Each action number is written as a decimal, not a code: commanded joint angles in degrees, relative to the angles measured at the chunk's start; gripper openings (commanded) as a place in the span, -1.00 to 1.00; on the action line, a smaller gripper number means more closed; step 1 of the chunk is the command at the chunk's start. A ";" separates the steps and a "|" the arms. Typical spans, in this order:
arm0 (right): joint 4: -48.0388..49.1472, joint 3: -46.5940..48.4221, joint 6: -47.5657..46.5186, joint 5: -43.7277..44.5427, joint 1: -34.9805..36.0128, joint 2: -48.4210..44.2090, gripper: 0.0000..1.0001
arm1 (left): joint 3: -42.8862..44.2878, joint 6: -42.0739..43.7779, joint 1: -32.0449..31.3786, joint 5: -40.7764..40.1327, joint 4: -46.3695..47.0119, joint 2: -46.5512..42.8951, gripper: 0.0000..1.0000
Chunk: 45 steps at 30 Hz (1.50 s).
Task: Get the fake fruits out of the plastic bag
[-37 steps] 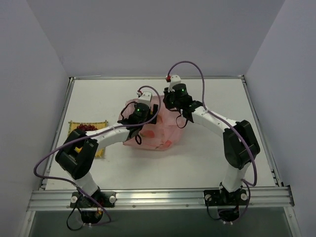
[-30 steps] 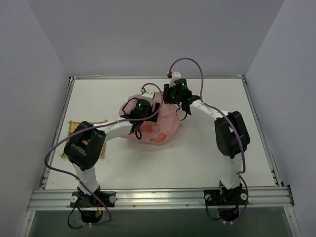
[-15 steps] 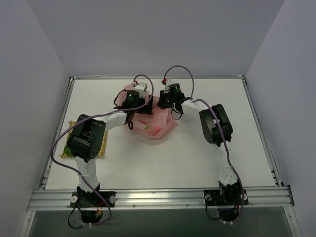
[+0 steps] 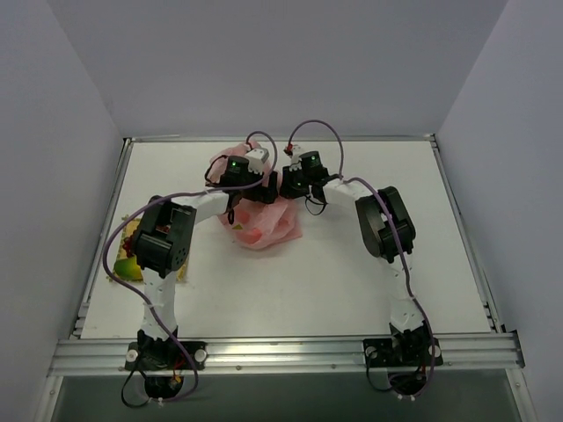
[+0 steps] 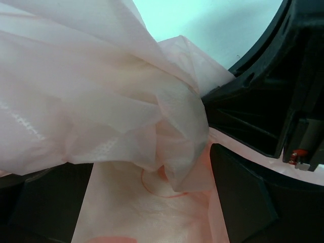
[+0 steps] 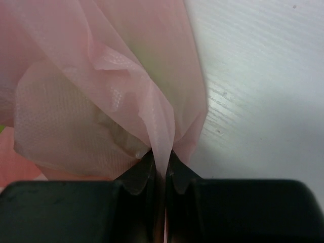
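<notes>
— At the desk's [image 4: 369, 264] far side, what changed?
— Just now the right pincer [image 6: 160, 164] pinched shut on a fold of the bag [image 6: 101, 91]; the left pincer [image 5: 136, 202] spread wide, empty; fruit [image 4: 253, 234] inside looks reachable

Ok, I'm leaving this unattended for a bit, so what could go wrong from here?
The right gripper pinches only a thin fold of the plastic bag; a hard pull may slip it free or tear it. The left gripper stands open with film bunched between its jaws, so closing may catch bag rather than fruit. The fake fruits inside could spill and roll if the bag tips.
</notes>
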 commanded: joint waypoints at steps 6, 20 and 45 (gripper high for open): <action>-0.76 2.82 0.70 1.07 -0.77 0.07 -0.99 | -0.40 -1.06 -1.18 3.08 3.49 -2.89 -0.12; 12.96 -27.75 7.56 4.22 -0.78 -29.18 -1.00 | -36.88 -13.29 -13.30 -14.41 17.94 -32.94 -0.95; 4.25 -30.31 1.06 5.64 -0.16 -36.13 -0.36 | -32.69 -4.15 -16.92 -32.43 5.01 -36.04 0.17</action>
